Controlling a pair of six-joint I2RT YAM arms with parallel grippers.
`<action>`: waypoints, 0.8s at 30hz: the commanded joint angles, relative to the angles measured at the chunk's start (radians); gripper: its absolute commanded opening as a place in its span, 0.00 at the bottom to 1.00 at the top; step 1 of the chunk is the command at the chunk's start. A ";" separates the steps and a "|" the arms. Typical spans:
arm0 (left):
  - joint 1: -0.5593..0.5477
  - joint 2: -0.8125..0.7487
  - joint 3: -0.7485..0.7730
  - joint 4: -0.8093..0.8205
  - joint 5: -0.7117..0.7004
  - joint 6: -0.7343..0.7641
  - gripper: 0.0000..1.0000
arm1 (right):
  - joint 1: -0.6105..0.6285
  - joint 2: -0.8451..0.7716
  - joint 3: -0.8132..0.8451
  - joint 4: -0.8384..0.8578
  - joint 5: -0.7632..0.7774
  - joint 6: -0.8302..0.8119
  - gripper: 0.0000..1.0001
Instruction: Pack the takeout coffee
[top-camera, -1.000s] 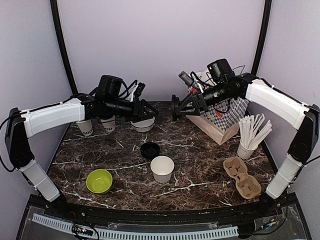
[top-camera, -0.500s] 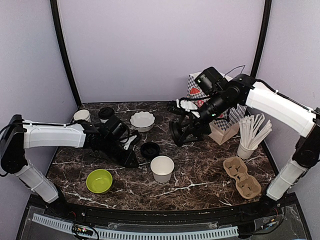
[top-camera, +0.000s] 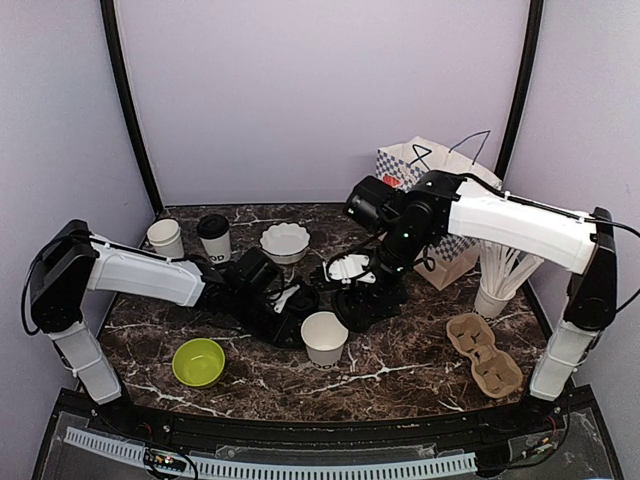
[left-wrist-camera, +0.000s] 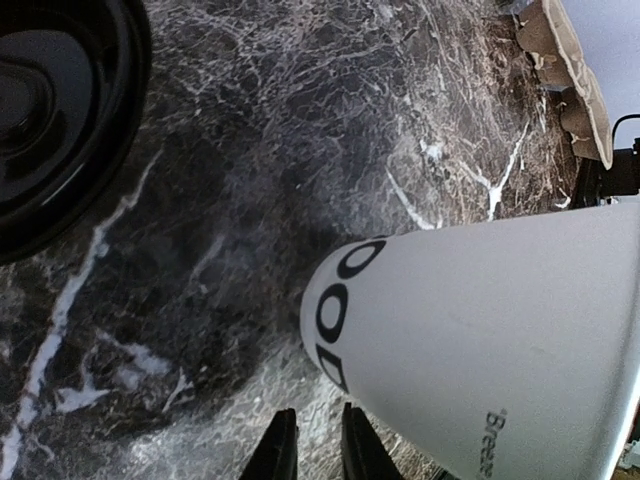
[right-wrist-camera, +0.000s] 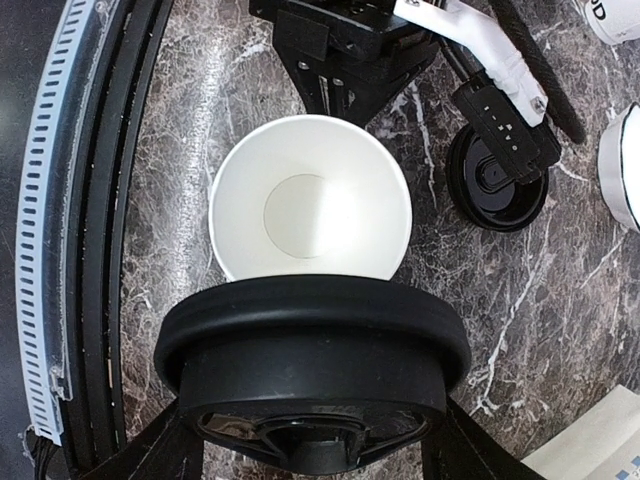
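White lidless cup (top-camera: 325, 337) shows black lettering; right fingers (right-wrist-camera: 447, 450) clamp black lid (right-wrist-camera: 312, 345), left fingers (left-wrist-camera: 276, 452) together.

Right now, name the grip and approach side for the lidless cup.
I'd grip the lidless cup across its side wall, mid-height, coming in level from the left, where the left gripper sits. It stands upright and tapered, and the right gripper holds the black lid close to its mouth, so keep the top free.
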 joint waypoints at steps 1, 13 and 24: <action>-0.010 0.028 0.038 0.097 0.084 -0.031 0.17 | 0.019 0.022 0.009 -0.018 0.062 -0.004 0.67; 0.000 -0.044 -0.010 0.025 -0.038 -0.076 0.25 | 0.075 0.114 0.096 -0.046 0.098 -0.012 0.68; 0.105 -0.261 -0.145 0.011 -0.281 -0.243 0.37 | 0.097 0.195 0.166 -0.117 0.130 -0.021 0.69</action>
